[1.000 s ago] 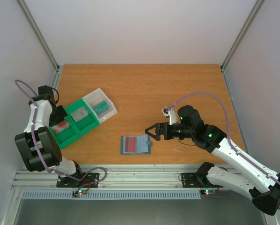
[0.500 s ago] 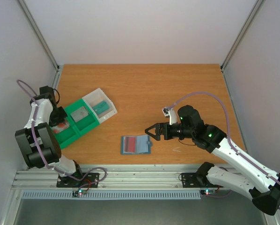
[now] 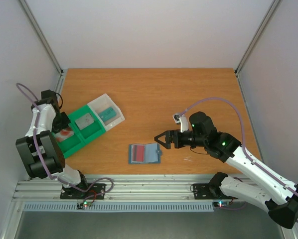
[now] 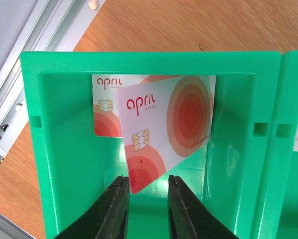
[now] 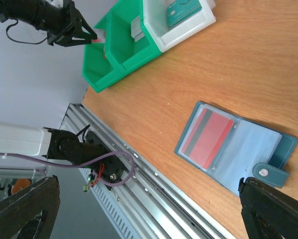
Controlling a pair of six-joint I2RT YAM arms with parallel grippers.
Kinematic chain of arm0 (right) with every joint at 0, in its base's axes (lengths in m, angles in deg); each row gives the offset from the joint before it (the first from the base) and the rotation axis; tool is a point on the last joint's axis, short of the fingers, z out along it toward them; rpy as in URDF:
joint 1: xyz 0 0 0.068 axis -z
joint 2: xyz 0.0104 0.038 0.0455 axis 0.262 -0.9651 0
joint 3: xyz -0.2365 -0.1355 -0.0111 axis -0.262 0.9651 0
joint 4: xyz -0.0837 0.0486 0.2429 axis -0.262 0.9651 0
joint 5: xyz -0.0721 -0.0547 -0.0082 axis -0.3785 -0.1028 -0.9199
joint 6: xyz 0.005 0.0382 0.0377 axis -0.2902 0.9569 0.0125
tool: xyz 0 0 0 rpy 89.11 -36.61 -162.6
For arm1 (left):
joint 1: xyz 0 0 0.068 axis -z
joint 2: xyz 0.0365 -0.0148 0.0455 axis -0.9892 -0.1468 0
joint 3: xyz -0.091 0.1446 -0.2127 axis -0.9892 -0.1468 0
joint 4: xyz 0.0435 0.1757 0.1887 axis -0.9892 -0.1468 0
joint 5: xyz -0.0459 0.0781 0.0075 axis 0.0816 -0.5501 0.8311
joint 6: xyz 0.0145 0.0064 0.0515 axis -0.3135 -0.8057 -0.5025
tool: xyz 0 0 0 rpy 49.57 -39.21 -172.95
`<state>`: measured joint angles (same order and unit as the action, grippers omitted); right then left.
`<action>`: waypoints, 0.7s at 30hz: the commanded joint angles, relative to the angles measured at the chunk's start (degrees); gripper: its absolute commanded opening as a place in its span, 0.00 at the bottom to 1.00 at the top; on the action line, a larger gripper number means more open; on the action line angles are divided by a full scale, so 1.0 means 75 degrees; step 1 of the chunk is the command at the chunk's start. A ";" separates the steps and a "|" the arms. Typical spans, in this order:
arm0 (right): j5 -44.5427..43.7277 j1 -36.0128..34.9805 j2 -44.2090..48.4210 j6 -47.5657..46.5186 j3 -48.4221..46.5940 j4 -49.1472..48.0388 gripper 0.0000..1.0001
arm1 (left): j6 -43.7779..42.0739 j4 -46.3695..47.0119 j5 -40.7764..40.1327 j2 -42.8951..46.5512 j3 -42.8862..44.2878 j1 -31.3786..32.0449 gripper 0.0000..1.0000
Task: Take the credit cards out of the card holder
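Roughly two thirds done, by the look.
Two white plastic cards with red round marks [image 4: 164, 124] lie in the green plastic tray [image 4: 149, 62]. The left gripper [image 4: 148, 194] is narrowly parted astride one card's corner, grip unclear. A reddish-pink card [image 5: 209, 139] sits in the open slate-blue folding card holder [image 5: 253, 149], with the right gripper [image 3: 159, 140] spread wide beside it.

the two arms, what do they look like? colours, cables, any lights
The left arm and right arm both have white shells with bulky black joints. A mauve cable loops along each. The fingers are black and tapered. The right arm shows small green lights near its wrist.
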<state>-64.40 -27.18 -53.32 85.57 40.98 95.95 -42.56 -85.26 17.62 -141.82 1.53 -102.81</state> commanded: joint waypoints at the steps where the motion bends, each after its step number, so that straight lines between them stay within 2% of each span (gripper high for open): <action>1: -0.0140 0.0040 0.0139 -0.0136 -0.0223 -0.0005 0.98 | 0.0136 -0.0166 -0.0279 -0.0027 0.0235 -0.0036 0.25; 4: -0.0130 0.0039 0.0118 -0.0133 -0.0206 -0.0012 0.99 | 0.0177 -0.0236 -0.0402 0.0089 0.0304 -0.0035 0.29; 7: -0.0095 0.0040 0.0072 -0.0147 -0.0211 0.0017 0.98 | 0.0274 -0.0318 -0.0512 0.0255 0.0386 -0.0031 0.40; 13: -0.0116 0.0043 0.0048 -0.0199 -0.0196 0.0118 0.98 | 0.0491 -0.0511 -0.0422 0.0743 0.0630 -0.0036 0.56; 17: -0.0179 0.0048 0.0071 -0.0265 -0.0206 0.0264 0.98 | 0.0659 -0.0545 -0.0005 0.1236 0.0643 -0.0027 0.71; 19: -0.0308 0.0042 -0.0013 -0.0334 -0.0270 0.0454 0.98 | 0.0675 -0.0560 0.0014 0.1598 0.0536 -0.0025 0.91; 20: -0.0405 0.0046 -0.0123 -0.0367 -0.0349 0.0652 0.99 | 0.0677 -0.0542 0.0047 0.1784 0.0480 -0.0031 0.98; 21: -0.0512 0.0040 -0.0206 -0.0381 -0.0422 0.0792 0.98 | 0.0662 -0.0540 0.0112 0.1969 0.0433 -0.0027 0.99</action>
<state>-65.37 -27.18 -53.43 84.48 40.81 98.09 -38.14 -88.64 16.81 -132.03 4.66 -102.81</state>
